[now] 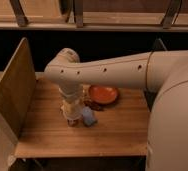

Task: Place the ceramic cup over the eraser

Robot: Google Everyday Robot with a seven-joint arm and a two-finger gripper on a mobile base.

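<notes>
My gripper (72, 111) hangs straight down from the wrist at the middle left of the wooden table (112, 132). The off-white ceramic cup (72, 108) is right under the wrist, below the shut gripper, on the tabletop. A small dark bit (73, 122) shows at its base; I cannot tell if that is the eraser. Another small dark piece (93, 105) lies between the cup and the plate.
An orange round plate (103, 94) sits just right of the gripper toward the back. A flat light-blue piece (89, 118) lies against the cup's right side. A tall wooden side wall (14, 95) bounds the table's left. My own arm crosses the right half of the view.
</notes>
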